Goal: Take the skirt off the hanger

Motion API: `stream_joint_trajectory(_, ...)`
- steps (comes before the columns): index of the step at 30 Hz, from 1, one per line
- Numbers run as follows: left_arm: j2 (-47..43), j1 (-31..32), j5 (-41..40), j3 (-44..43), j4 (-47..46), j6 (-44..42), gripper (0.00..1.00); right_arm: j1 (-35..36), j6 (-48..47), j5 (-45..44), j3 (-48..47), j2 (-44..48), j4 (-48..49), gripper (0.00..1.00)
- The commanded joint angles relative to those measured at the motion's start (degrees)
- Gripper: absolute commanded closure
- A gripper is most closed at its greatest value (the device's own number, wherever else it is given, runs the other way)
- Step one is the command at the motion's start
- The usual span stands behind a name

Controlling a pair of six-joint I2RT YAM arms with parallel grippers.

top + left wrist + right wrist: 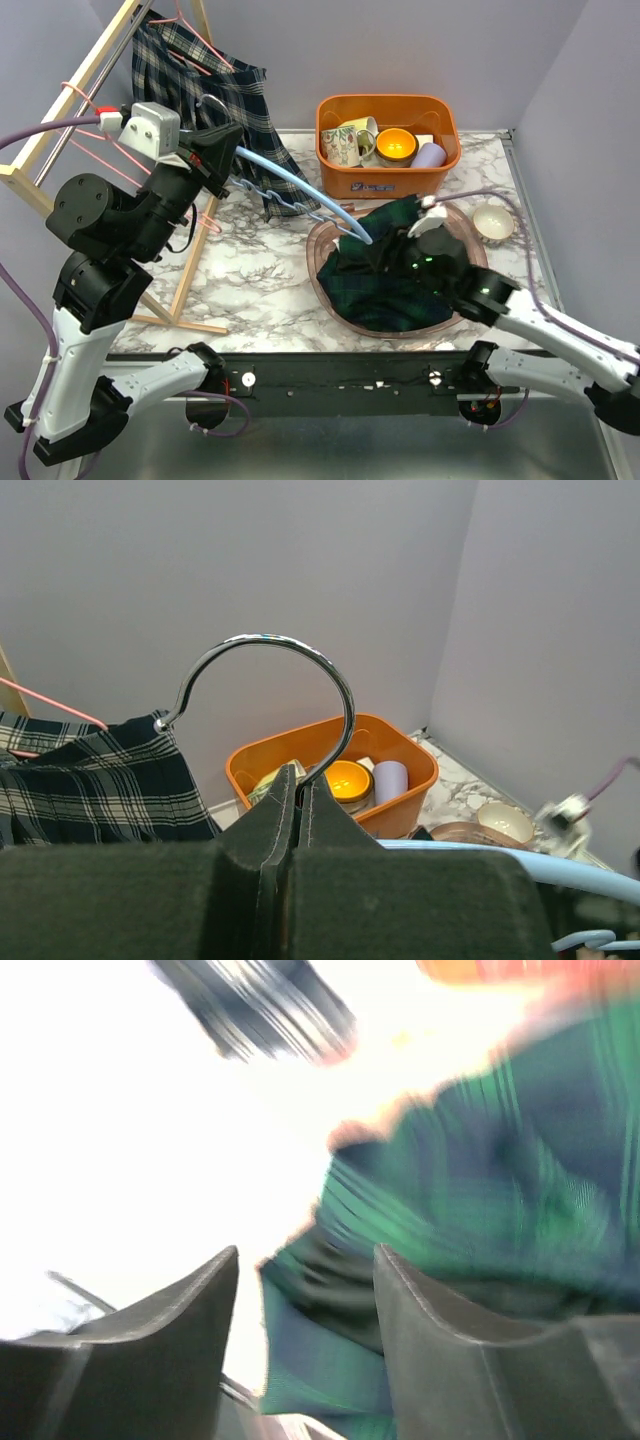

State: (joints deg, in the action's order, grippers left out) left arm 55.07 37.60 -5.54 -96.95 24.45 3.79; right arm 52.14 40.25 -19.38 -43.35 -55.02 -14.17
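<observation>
Top view: the left gripper [215, 150] is clenched on the neck of the hanger [290, 180], just under its hook [212, 100]. The left wrist view confirms this, with the fingers pressed together around the hook's [265, 637] stem. The hanger's long axis runs diagonally from this grasp at upper left, down and right. Its far tip meets the skirt [390, 290], which lies bunched in the basin [316, 270]. Whether the cloth is clipped there cannot be told.

The right gripper [395, 252] sits over the skirt's upper edge, close beside that tip. It is the nearer arm to the cloth. The right wrist view is blurred, but it shows this gripper [305, 1260] released, fingers parted, with the skirt [480, 1190] just beyond them. Judged from this, separation turns on pulling along the hanger's axis.
</observation>
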Motion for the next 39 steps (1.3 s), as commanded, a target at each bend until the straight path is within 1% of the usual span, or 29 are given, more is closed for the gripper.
stream_joint_trajectory(1,0.0,-0.2,-0.4,0.1,-1.0,-1.9,1.0,0.0,-15.6,2.1,-12.4,10.1,-4.1,0.27)
stream_joint_trajectory(2,0.2,-0.2,-0.8,0.1,-0.8,-2.0,1.0,-0.1,-17.8,3.8,-13.8,10.9,-4.1,0.26)
stream_joint_trajectory(3,0.4,-0.2,-0.7,0.0,-0.7,-2.0,1.0,0.0,-23.1,9.0,-15.1,11.7,-3.8,0.25)
stream_joint_trajectory(5,0.5,-0.2,-0.6,-0.2,-0.3,-1.9,1.0,-0.1,-27.5,15.1,-18.4,13.0,-2.6,0.18)
stream_joint_trajectory(6,0.6,-0.1,-0.6,-0.2,-0.2,-1.8,1.0,0.0,-31.5,21.2,-19.5,13.0,-2.5,0.16)
stream_joint_trajectory(8,0.6,-0.2,-0.7,-0.1,-0.3,-1.5,1.0,-0.1,-35.5,26.6,-22.4,12.4,-2.0,0.11)
stream_joint_trajectory(9,0.5,-0.2,-0.7,0.2,-0.2,-1.2,1.0,-0.1,-38.5,31.8,-23.2,12.0,-1.9,0.09)
stream_joint_trajectory(10,0.7,-0.2,-0.6,0.2,-0.2,-1.2,1.0,0.0,-39.5,33.9,-24.1,11.2,-1.9,0.06)
stream_joint_trajectory(13,0.9,-0.1,-0.7,-0.3,0.2,-1.2,1.0,0.0,-42.3,37.9,-28.1,7.1,-2.5,0.05)
stream_joint_trajectory(15,1.1,-0.2,-1.0,-0.7,0.4,-1.1,1.0,0.0,-42.7,40.6,-31.0,3.7,-2.8,0.05)
stream_joint_trajectory(18,1.1,-0.2,-1.2,-0.7,0.3,-0.8,1.0,0.2,-42.5,41.2,-32.3,1.6,-0.7,0.09)
stream_joint_trajectory(21,1.3,-0.1,-1.5,-0.4,0.4,-0.7,1.0,0.6,-42.4,38.5,-32.7,-0.3,1.2,0.18)
stream_joint_trajectory(22,1.3,-0.1,-1.7,-0.4,0.5,-0.7,1.0,0.8,-42.5,37.8,-33.0,-1.2,1.7,0.25)
stream_joint_trajectory(24,1.4,-0.1,-1.7,-0.3,0.5,-0.6,1.0,0.9,-42.5,35.2,-33.2,-2.2,2.1,0.35)
stream_joint_trajectory(25,1.5,-0.1,-1.7,-0.3,0.4,-0.6,1.0,1.0,-42.4,34.2,-32.9,-2.5,2.4,0.48)
stream_joint_trajectory(27,1.5,-0.2,-1.6,-0.3,0.3,-0.6,1.0,1.0,-42.3,31.5,-32.1,-2.7,4.3,0.63)
stream_joint_trajectory(28,1.5,-0.2,-1.6,-0.3,0.3,-0.6,1.0,1.1,-42.2,31.1,-31.6,-2.6,5.3,0.74)
stream_joint_trajectory(30,1.6,-0.2,-1.5,-0.3,0.3,-0.8,1.0,1.0,-42.3,31.6,-30.8,-2.4,7.9,0.86)
stream_joint_trajectory(31,1.6,-0.1,-1.4,-0.5,0.3,-0.8,1.0,1.0,-42.2,32.2,-30.7,-2.4,8.6,0.99)
stream_joint_trajectory(34,1.7,-0.2,-0.8,-0.8,0.7,-1.0,1.0,1.1,-42.0,33.3,-30.9,-2.5,10.8,0.99)
stream_joint_trajectory(36,1.7,-0.1,-0.4,-1.1,1.0,-1.0,1.0,1.0,-42.2,32.4,-31.6,-3.3,11.5,0.99)
stream_joint_trajectory(37,1.7,-0.2,0.2,-1.2,0.9,-0.9,0.98,1.1,-42.2,32.1,-31.7,-3.5,11.7,0.99)
stream_joint_trajectory(39,1.4,-0.2,0.7,-1.5,0.9,-0.8,0.87,1.0,-42.4,31.9,-32.2,-4.0,12.1,0.99)
